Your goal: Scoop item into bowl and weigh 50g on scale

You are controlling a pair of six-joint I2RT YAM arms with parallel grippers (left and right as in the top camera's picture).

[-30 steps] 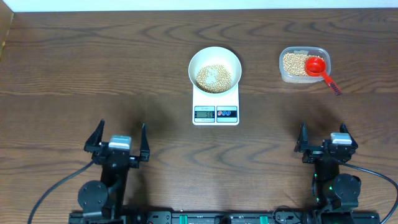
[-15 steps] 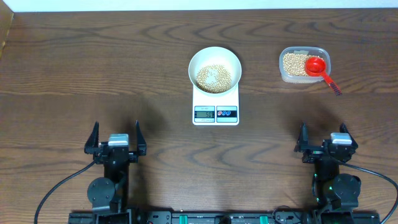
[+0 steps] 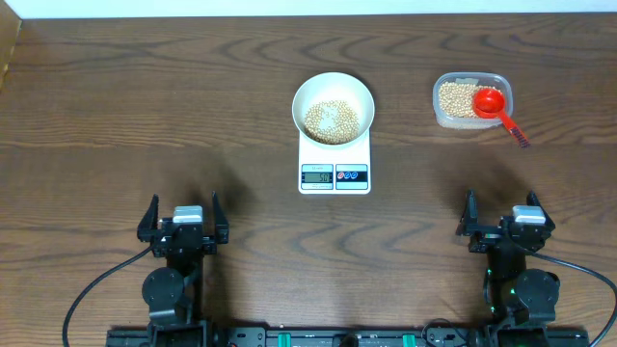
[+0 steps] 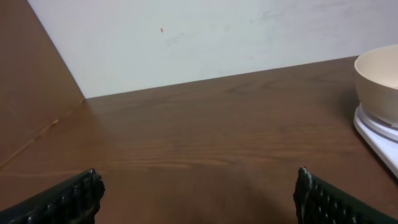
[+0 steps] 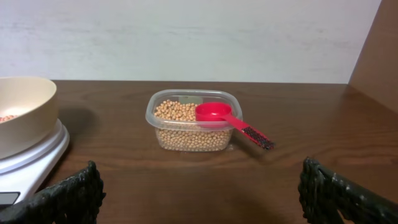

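The scooping seems to be paused or already finished. Both arms are at the lower edge of the overhead view, well apart from the things of the task. The left gripper [image 3: 184, 204] at the lower left has its fingers spread wide and holds nothing. The right gripper [image 3: 501, 200] at the lower right is spread in the same way and is also empty.

The scale [image 3: 335, 154] stands in the upper middle of the counter [image 3: 145, 96], and the bowl [image 3: 300, 94] sits on it. The digits on the display [image 3: 317, 174] are too small to read, so I cannot tell if the weight is reached. If it is short, the next move would probably be for the right gripper to reach to the upper right and take the scoop [image 3: 490, 100] by its handle, which sticks out over the lower right rim of the tub [image 3: 437, 108]. Only a little should then be added at a time, I think.

The bowl has a layer of beans [image 3: 333, 120] covering its bottom, well under the rim. The clear tub holds more beans [image 3: 453, 98], and the red scoop head lies on top of them.
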